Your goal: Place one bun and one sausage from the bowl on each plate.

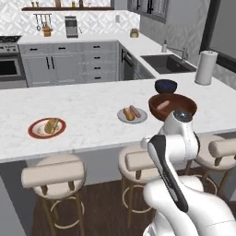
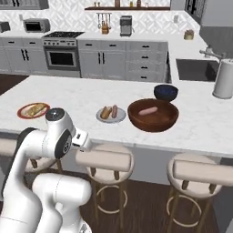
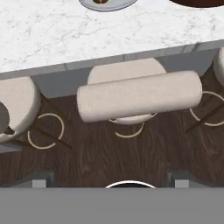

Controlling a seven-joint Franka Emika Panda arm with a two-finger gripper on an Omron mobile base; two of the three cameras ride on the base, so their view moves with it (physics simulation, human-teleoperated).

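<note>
Two plates each carry a bun, the grey one also a sausage: grey plate (image 2: 111, 115) at the bowl's (image 2: 152, 121) 9 o'clock, red-rimmed plate (image 2: 33, 110) beyond. We see one sausage (image 2: 148, 110) in the bowl; the gripper's opening we cannot tell.

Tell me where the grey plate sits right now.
The grey plate sits on the marble counter just left of the reddish-brown bowl, holding a bun and a sausage; the red-rimmed plate lies farther left.

Reddish-brown bowl (image 2: 152, 114); grey plate (image 2: 111, 116) (other plate (image 2: 33, 110) red-rimmed).
</note>
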